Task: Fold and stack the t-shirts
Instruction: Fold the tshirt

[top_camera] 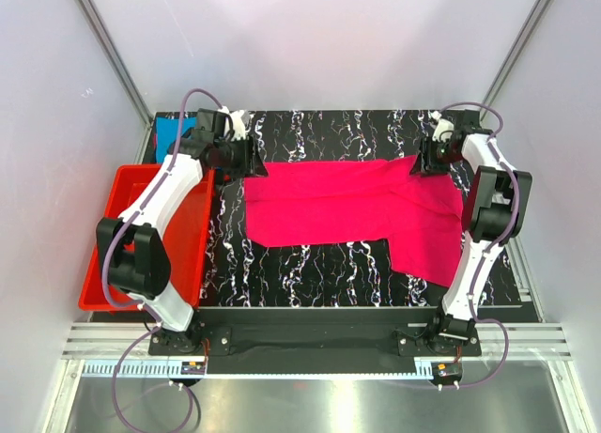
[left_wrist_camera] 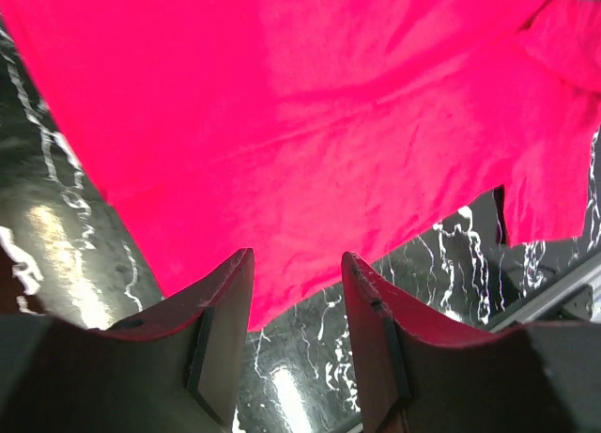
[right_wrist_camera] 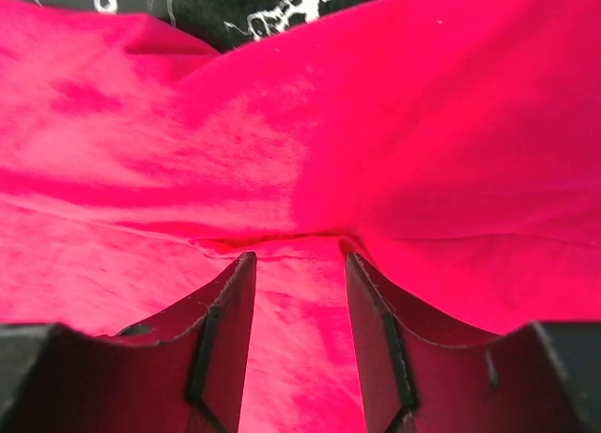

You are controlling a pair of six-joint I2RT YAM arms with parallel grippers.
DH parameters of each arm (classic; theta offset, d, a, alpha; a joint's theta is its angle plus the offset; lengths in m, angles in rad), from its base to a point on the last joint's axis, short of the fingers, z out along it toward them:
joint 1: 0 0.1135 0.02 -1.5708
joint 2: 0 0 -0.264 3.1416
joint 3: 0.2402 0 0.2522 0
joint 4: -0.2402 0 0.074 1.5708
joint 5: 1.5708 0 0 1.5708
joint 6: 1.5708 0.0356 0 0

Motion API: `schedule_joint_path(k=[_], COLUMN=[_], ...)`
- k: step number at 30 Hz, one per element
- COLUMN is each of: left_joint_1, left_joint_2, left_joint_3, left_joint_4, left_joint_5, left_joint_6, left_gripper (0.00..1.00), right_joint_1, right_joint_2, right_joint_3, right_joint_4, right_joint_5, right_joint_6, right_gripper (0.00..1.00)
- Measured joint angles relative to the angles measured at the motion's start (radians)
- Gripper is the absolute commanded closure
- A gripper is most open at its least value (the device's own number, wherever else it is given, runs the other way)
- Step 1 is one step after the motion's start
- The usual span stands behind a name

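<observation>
Left pincer (left_wrist_camera: 296, 259): open, fingers spread, nothing held. Seen between the tips, well below them: one corner of the pink shirt (left_wrist_camera: 310, 123), flat on the table (left_wrist_camera: 56, 236); no contact with the cloth. Ahead of the tips: rest of the shirt spread wide, a narrower part out to the right.

Right pincer (right_wrist_camera: 299, 256): fingers likewise apart, not clamped. At the tips: a puckered ridge of pink cloth, creases running out to both sides. Beyond the ridge: smooth cloth, then a strip of table.

From above: pincers at opposite far corners of the pink shirt, cloth spanning the gap between them and reaching back toward the bases. Blue shirt (top_camera: 169, 131) out past the left pincer on its outer side, mostly hidden. Tray (top_camera: 195, 245) nearer the bases than the left pincer, just beside the pink shirt's left edge.
</observation>
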Motion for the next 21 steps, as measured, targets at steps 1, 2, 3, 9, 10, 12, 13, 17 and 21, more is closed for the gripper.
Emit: schedule_joint_path(k=[1, 2, 3, 9, 10, 12, 13, 17, 21], left_joint_1=[-0.004, -0.007, -0.011, -0.018, -0.017, -0.017, -0.017, -0.017, -0.019], left_joint_2=[0.001, 0.001, 0.001, 0.001, 0.001, 0.001, 0.001, 0.002, 0.006], left_joint_3=[-0.010, -0.015, -0.016, -0.016, -0.016, -0.016, -0.016, -0.016, -0.016], left_joint_4=[0.005, 0.006, 0.008, 0.034, 0.040, 0.047, 0.048, 0.040, 0.011], left_joint_5=[0.005, 0.011, 0.019, 0.046, 0.048, 0.049, 0.049, -0.009, -0.164], left_joint_6=[-0.003, -0.003, -0.004, -0.012, -0.014, -0.014, -0.014, -0.004, 0.037], left_gripper=[0.53, 0.53, 0.53, 0.53, 0.53, 0.53, 0.53, 0.54, 0.58], right_joint_1=[0.000, 0.000, 0.000, 0.000, 0.000, 0.001, 0.001, 0.003, 0.008], right_joint_2=[0.006, 0.013, 0.022, 0.071, 0.074, 0.074, 0.074, 0.071, 0.036], right_joint_3=[0.000, 0.000, 0.002, 0.003, 0.003, 0.003, 0.003, 0.001, -0.037], right_joint_4=[0.000, -0.002, -0.004, -0.010, -0.010, -0.009, -0.008, -0.002, 0.024], right_joint_5=[-0.001, -0.001, -0.001, 0.001, 0.001, 0.000, -0.001, -0.012, -0.042], right_joint_6=[-0.011, -0.022, -0.033, -0.079, -0.084, -0.095, -0.100, -0.097, -0.079], right_gripper=[0.49, 0.48, 0.48, 0.49, 0.56, 0.71, 0.85, 1.00, 1.00])
